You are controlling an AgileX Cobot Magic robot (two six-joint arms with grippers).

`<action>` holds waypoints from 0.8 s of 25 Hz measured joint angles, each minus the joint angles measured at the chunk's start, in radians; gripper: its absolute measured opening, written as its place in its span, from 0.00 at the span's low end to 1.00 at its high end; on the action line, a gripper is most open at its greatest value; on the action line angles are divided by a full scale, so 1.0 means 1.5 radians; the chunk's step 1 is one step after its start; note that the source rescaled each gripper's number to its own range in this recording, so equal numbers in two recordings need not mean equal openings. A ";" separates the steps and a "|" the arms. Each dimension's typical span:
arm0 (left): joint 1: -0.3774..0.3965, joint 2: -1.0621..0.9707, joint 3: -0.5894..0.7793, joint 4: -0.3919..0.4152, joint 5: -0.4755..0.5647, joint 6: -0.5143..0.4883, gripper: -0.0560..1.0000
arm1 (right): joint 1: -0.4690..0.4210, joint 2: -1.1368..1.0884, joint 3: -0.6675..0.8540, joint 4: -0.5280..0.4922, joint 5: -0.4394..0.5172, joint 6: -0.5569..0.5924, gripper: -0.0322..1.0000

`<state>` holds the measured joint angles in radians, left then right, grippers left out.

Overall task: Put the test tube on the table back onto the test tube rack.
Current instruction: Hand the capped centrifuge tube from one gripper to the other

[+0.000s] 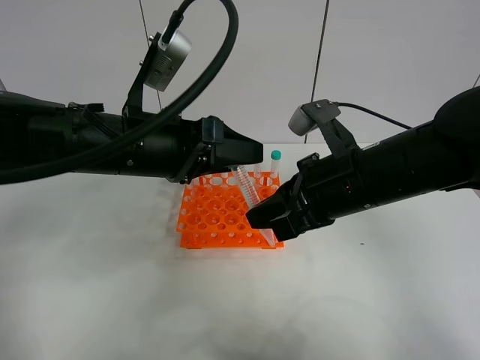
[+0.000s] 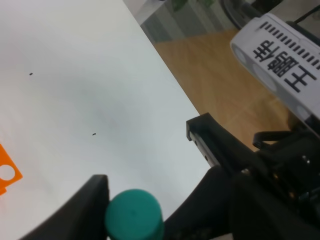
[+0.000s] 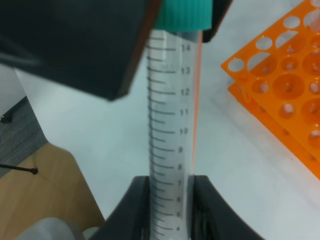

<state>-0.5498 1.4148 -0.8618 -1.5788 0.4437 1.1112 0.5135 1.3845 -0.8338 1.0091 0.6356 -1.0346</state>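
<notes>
A clear graduated test tube (image 1: 253,199) hangs tilted over the right front part of the orange test tube rack (image 1: 214,214). Its pointed tip is near the rack's front right corner. My left gripper (image 1: 237,165) is shut on its teal cap (image 2: 134,216). My right gripper (image 1: 265,217) is shut on the tube's lower body (image 3: 170,150). In the right wrist view its fingers (image 3: 140,202) press both sides of the tube and the cap (image 3: 182,12) sits between the left gripper's pads. A second tube (image 1: 275,163) stands upright at the rack's back right.
The white table (image 1: 112,300) spreads around the rack. The left wrist view shows the table's far edge (image 2: 170,80), wooden floor beyond it and a corner of the rack (image 2: 7,176). The right wrist view shows the rack (image 3: 285,85) beside the tube.
</notes>
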 joint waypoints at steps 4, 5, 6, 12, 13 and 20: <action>0.000 0.000 0.000 0.001 -0.003 0.000 0.58 | 0.001 0.000 0.000 0.003 0.000 -0.001 0.05; 0.000 0.001 0.000 0.001 -0.003 0.000 0.55 | 0.001 0.000 0.000 0.003 -0.001 -0.001 0.05; 0.000 0.001 0.000 0.001 -0.003 0.000 0.52 | 0.002 0.000 0.000 0.003 -0.002 -0.001 0.05; 0.000 0.002 0.000 0.001 -0.004 0.000 0.47 | 0.003 0.000 0.000 0.003 -0.006 -0.001 0.05; 0.000 0.002 0.000 0.001 -0.004 0.000 0.46 | 0.003 0.000 0.000 0.003 -0.007 -0.001 0.05; 0.000 0.003 0.000 0.001 -0.009 0.001 0.06 | 0.003 0.000 0.000 0.005 -0.007 -0.003 0.05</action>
<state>-0.5498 1.4196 -0.8618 -1.5780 0.4297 1.1122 0.5186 1.3845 -0.8338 1.0164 0.6256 -1.0389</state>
